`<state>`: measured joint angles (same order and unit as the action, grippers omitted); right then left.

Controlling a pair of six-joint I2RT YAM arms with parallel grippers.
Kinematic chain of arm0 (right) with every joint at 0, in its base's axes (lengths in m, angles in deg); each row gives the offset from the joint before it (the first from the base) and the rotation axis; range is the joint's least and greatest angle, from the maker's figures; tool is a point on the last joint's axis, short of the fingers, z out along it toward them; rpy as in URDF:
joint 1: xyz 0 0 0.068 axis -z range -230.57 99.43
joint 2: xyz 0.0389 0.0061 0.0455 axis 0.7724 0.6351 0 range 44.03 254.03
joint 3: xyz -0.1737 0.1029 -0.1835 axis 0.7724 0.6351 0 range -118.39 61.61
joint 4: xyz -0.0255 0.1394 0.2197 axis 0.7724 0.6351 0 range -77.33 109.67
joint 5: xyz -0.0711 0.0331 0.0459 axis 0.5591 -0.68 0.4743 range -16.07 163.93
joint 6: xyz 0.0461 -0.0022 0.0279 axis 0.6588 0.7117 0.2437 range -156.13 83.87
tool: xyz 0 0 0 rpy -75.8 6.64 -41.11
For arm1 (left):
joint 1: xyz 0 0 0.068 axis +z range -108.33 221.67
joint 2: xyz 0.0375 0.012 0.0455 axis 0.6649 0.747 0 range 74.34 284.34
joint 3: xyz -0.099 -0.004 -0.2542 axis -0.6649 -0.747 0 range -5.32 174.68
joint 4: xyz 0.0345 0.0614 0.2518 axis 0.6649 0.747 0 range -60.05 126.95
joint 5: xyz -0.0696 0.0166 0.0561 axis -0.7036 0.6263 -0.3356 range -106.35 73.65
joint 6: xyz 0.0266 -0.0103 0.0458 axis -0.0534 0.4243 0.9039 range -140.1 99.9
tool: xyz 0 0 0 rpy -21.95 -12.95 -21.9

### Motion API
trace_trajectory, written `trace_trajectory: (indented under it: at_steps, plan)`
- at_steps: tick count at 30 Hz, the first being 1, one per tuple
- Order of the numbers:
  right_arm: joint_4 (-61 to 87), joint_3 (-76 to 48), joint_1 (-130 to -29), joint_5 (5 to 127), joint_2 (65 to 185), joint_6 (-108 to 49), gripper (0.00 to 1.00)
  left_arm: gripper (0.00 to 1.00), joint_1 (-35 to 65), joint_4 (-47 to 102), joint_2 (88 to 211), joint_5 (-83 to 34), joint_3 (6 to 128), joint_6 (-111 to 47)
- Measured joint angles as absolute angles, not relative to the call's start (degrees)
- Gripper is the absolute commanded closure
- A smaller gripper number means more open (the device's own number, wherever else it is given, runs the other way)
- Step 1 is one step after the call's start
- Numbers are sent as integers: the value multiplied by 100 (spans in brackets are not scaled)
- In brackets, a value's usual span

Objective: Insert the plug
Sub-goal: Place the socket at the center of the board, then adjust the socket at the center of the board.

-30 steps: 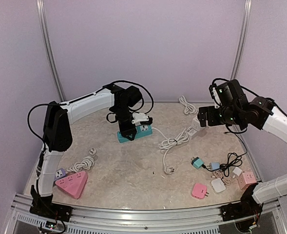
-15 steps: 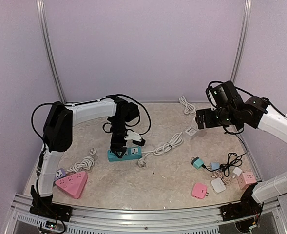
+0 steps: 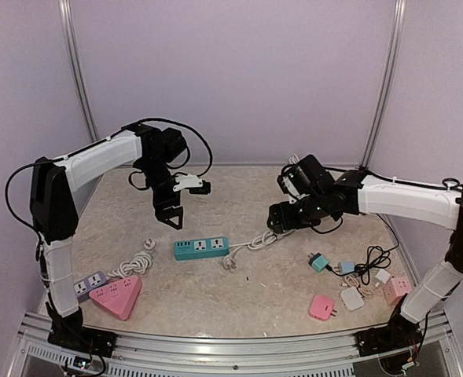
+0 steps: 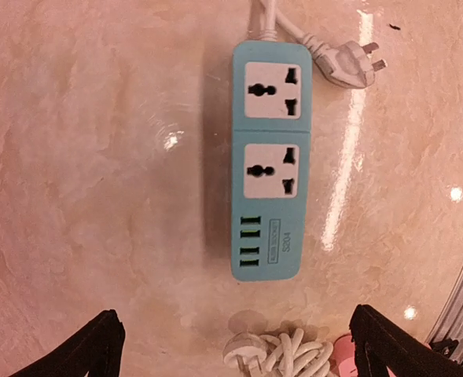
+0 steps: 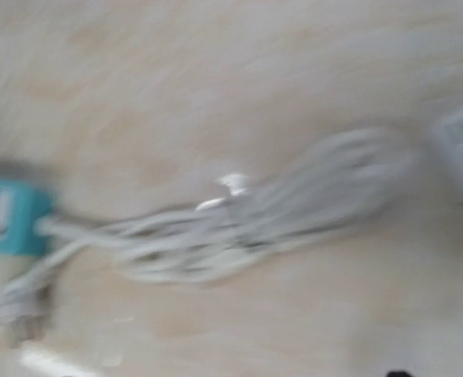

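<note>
Teal power strip (image 4: 266,161) and white plug (image 4: 350,69) lie on the tabletop (image 4: 97,157) beneath the released, empty left hand (image 3: 167,217); right hand (image 3: 281,221), over the coiled cable (image 5: 255,224), is open.

You'll find the teal power strip (image 4: 269,165) lying flat on the worktop (image 3: 215,302), sockets up, with a white plug (image 4: 355,69) lying loose beside its cord end.

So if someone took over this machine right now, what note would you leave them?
Left fingers: open, empty, raised beside the teal power strip.
Right fingers: over the white cord bundle; open, that view is blurred.
White plug: loose beside the strip's cord end.
Done: nothing inserted, both sockets empty.
Left: grasp a plug, probably this one, and push it into a socket.
</note>
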<state>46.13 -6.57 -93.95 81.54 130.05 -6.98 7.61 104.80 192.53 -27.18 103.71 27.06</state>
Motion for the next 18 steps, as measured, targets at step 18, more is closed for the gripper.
trace_trajectory:
  at_steps: [18]
  plan:
    - [5257,-3488,-11301,9064,17031,-510,25,2,2608,9827,17712,-2938,8367,2172]
